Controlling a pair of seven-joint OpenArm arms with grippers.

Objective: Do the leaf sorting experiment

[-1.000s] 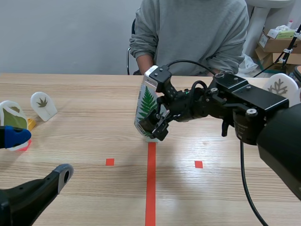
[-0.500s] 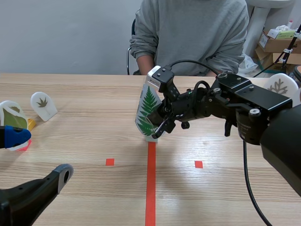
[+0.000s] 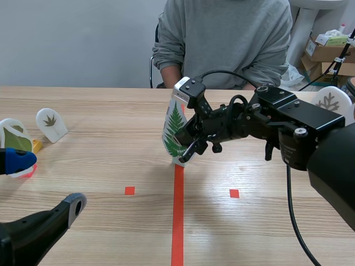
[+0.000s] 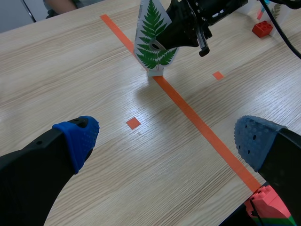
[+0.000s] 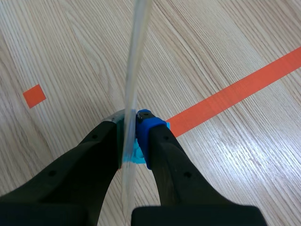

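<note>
Two grippers work over a pale wooden table (image 3: 100, 166) marked with an orange-red tape line (image 3: 177, 221) and small squares. Across the table a person (image 3: 227, 39) in a grey sweatshirt sits before a plain grey wall, and cardboard boxes (image 3: 327, 52) are stacked beyond the right arm. The right gripper (image 3: 186, 147) is pinched on the edge of the fern card (image 3: 173, 133), white with a green frond. The card is held nearly upright, its base partway along the tape line, and the fingers cover part of the frond. The left gripper (image 4: 164, 141) hangs high with its blue pads spread wide, the fern card well ahead of it. A brown-leaf card (image 3: 50, 123) and a green-leaf card (image 3: 14, 137) stand on the left gripper's outer side, a pale-leaf card (image 3: 329, 101) behind the right arm, and a red brick (image 4: 262, 29) beyond the right gripper.
</note>
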